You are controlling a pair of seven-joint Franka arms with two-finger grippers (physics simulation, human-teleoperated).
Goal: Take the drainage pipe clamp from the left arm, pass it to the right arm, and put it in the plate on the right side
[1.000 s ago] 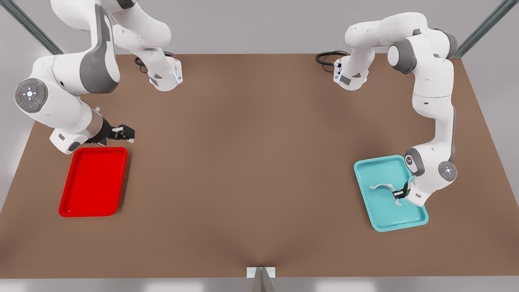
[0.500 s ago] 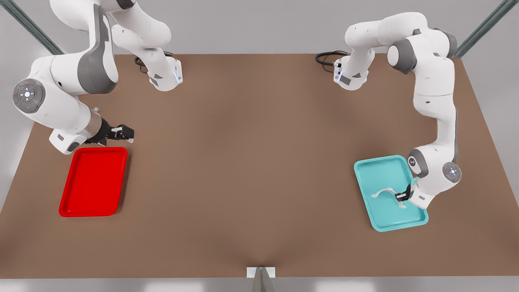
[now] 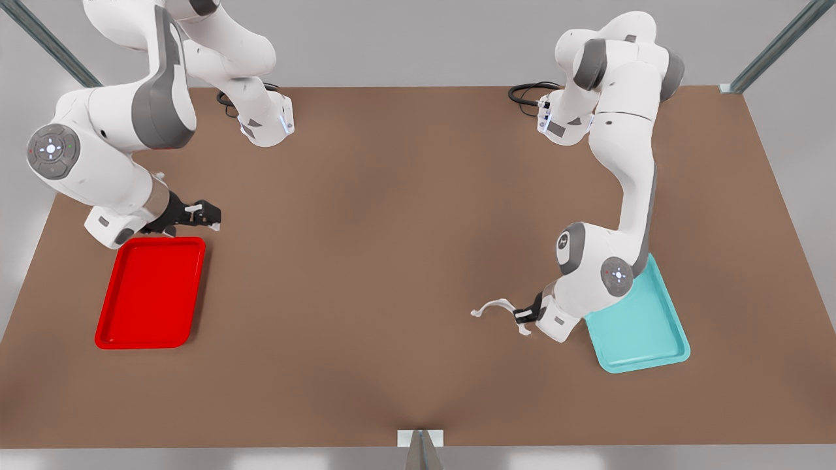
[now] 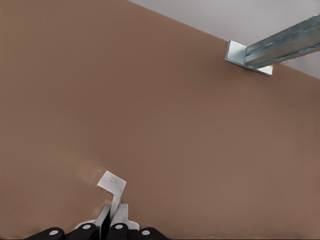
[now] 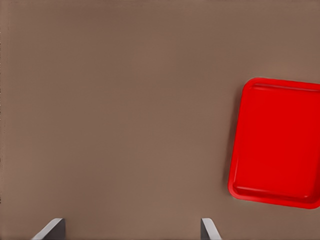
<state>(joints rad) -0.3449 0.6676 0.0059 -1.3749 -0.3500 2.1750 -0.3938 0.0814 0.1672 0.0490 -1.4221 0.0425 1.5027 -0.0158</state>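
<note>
now clear of the teal tray, the left gripper pinches the drainage pipe clamp.

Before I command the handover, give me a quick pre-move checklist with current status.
1. Clamp held by the left gripper: ok, fingers shut on one end.
2. Clamp off the teal tray: ok, it hangs over bare table.
3. Right gripper ready to receive: ok, fingers open in its wrist view, nothing between them.
4. Grippers within handover reach: not ok, the right one hovers by the red tray, far across the table.
5. Red tray free: ok.
6. Grip firmness: cannot tell.
</note>
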